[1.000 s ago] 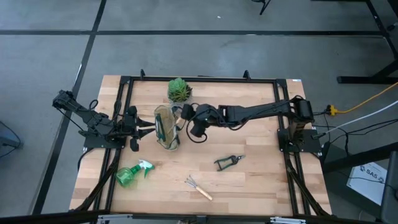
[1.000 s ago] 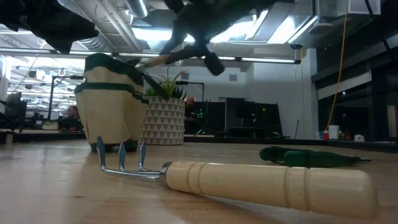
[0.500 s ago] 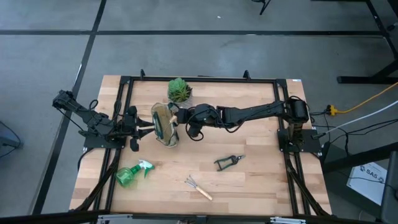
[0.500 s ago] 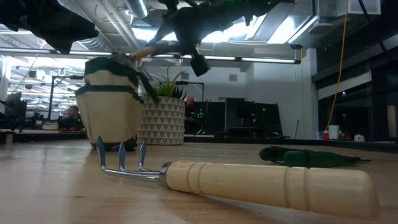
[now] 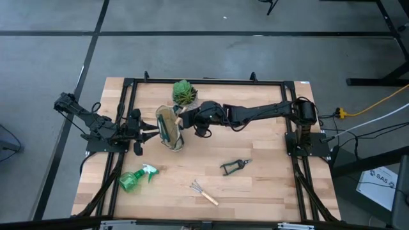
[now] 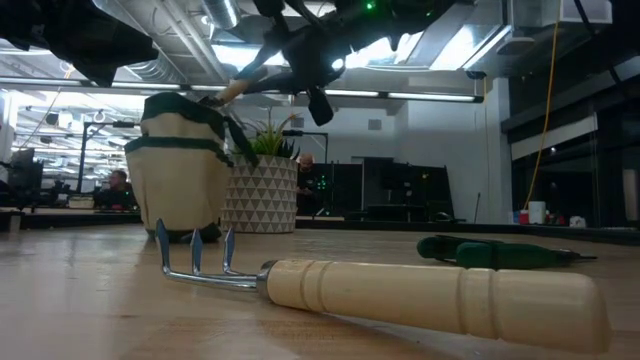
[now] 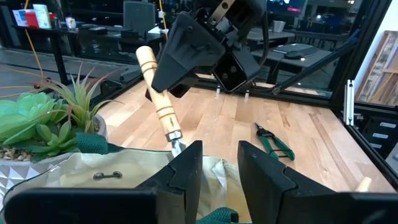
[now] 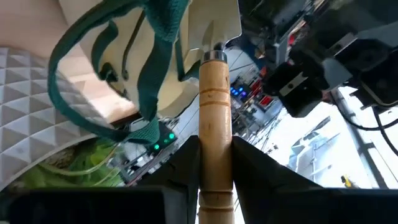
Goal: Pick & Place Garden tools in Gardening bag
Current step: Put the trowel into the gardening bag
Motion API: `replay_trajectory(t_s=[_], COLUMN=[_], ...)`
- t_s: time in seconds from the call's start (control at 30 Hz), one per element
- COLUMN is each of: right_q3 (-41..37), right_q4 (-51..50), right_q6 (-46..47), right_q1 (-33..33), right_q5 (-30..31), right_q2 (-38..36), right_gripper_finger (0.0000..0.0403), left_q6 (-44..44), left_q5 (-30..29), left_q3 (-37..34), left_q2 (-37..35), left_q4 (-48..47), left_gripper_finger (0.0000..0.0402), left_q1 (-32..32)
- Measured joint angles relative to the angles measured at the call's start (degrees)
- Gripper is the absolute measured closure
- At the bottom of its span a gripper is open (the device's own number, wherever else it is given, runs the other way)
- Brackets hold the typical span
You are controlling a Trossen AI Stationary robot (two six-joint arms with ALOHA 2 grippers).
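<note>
The cream gardening bag [image 5: 170, 129] with green trim stands upright on its base left of centre; it also shows in the low view [image 6: 180, 170]. My left gripper [image 5: 152, 131] is at the bag's left rim, its fingers closed on it. My right gripper [image 5: 194, 119] is shut on the wooden-handled trowel [image 7: 159, 93] above the bag's right side. The trowel slants down, and its metal blade [image 8: 215, 30] is at the bag's mouth. The spray bottle [image 5: 137, 178], the pruning shears [image 5: 235, 166] and the mini rake [image 5: 204, 193] lie on the table's near half. My left gripper has the bag's rim [image 7: 219, 167] on its left side between its two fingers, coming level from the table's left. The bag stands on the table. My right gripper pinches the trowel's wooden handle [image 8: 215, 146] between its two fingers, near the handle's free end. The fingers lie across the handle. The trowel is lifted clear and slants blade-down toward the bag.
A potted green plant [image 5: 184, 93] in a white patterned pot [image 6: 262, 195] stands just beyond the bag. The rake [image 6: 400, 290] lies close to the low camera, the shears [image 6: 500, 250] behind it. Black frame rails run along the table's edges.
My right gripper has moved slightly toward the table's left edge, carrying the trowel. The trowel has tipped steeper, and its blade has come to the bag's mouth. The bag has shifted slightly.
</note>
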Motion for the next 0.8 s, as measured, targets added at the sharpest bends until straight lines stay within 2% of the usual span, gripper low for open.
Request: replay_trajectory(t_s=[0.13,0.43,0.63,0.8], right_q3=[0.0,0.0,0.0,0.0], right_q4=[0.5,1.0,6.0,8.5], right_q6=[0.0,1.5,9.8,13.3], right_q1=[-0.2,-0.6,-0.7,-0.6], right_q5=[-2.4,-5.7,-8.5,-8.9], right_q2=[0.0,0.0,0.0,-0.1], right_gripper_finger=[0.0309,0.0256,0.0242,0.0242], left_q6=[0.0,0.0,0.0,0.0], left_q5=[0.0,0.0,0.0,0.0], left_q3=[0.0,0.0,0.0,0.0], left_q2=[0.0,0.0,0.0,0.0], left_q4=[0.0,0.0,0.0,0.0], left_gripper_finger=[0.0304,0.0304,0.0304,0.0304], left_q1=[0.0,0.0,0.0,0.0])
